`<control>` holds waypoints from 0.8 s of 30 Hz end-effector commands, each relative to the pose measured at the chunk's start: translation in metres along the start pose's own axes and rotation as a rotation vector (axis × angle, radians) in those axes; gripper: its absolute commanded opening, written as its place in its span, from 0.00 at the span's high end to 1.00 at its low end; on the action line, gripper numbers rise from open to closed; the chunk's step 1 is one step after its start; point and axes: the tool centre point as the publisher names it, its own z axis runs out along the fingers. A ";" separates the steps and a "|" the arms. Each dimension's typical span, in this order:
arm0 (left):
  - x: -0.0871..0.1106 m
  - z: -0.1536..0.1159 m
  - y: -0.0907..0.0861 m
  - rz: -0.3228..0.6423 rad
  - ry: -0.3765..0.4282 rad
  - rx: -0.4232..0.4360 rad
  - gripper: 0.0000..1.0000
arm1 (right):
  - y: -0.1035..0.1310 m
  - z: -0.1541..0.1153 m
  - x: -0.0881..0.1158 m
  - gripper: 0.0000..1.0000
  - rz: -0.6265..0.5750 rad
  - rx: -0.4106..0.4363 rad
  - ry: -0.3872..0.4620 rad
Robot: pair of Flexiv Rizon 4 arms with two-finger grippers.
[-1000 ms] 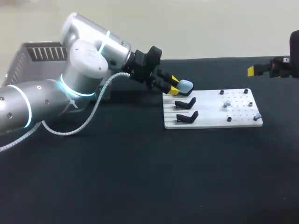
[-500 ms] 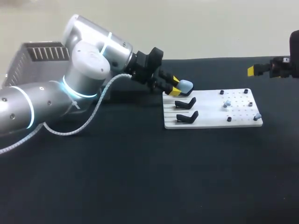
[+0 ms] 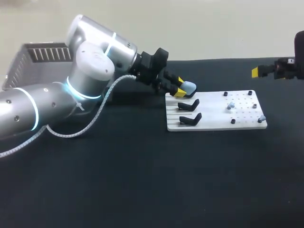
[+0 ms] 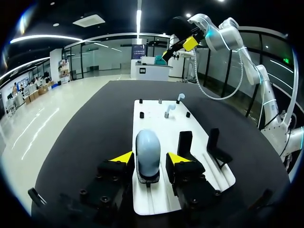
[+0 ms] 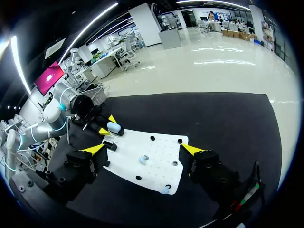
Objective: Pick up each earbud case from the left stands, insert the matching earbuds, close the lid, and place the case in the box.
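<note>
One earbud case on the rearmost stand, head view, left gripper around it. Left wrist view: fingers spread, not pinching; probably light, rigid, slick, best clamped across its flanks. Right wrist view: right gripper spread, empty.

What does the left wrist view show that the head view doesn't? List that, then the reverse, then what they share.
Left wrist only: the earbud case sits between the left hand's yellow tips, with a slim gap on each side. Head only: the grey box behind the left arm. Both: the white board, two empty black stands, and the right hand, away from the board.
</note>
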 end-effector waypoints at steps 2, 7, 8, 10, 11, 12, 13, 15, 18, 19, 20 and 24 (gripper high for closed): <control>0.000 0.001 0.005 0.004 -0.001 0.009 0.52 | 0.000 0.000 0.000 0.00 -0.001 0.001 0.000; 0.000 0.001 0.006 0.005 -0.001 0.010 0.54 | 0.000 0.000 0.000 0.00 -0.001 0.001 0.000; 0.000 0.001 0.006 0.006 -0.001 0.011 0.55 | 0.000 0.000 0.000 0.00 -0.001 0.001 0.000; 0.000 0.001 0.006 0.006 -0.001 0.011 0.55 | 0.000 0.000 0.000 0.00 -0.001 0.001 0.000; 0.000 0.001 0.006 0.006 -0.001 0.011 0.55 | 0.000 0.000 0.000 0.00 -0.001 0.001 0.000; 0.000 0.002 0.007 0.007 -0.003 0.014 0.64 | 0.000 0.000 0.000 0.00 -0.001 0.001 0.000; 0.000 0.002 0.007 0.007 -0.004 0.015 0.67 | 0.000 0.000 0.000 0.00 -0.001 0.001 0.000; 0.000 0.002 0.007 0.007 -0.004 0.015 0.67 | 0.000 0.000 0.000 0.00 -0.001 0.001 0.000; 0.000 0.002 0.007 0.009 -0.004 0.017 0.80 | 0.000 0.000 0.000 0.00 -0.001 0.001 0.000; 0.000 0.002 0.007 0.009 -0.004 0.017 0.80 | 0.000 0.000 0.000 0.00 -0.001 0.001 0.000; 0.000 0.002 0.007 0.009 -0.004 0.017 0.80 | 0.000 0.000 0.000 0.00 -0.001 0.001 0.000; 0.000 0.002 0.007 0.012 -0.003 0.018 1.00 | 0.000 0.000 0.000 0.00 -0.001 0.001 0.000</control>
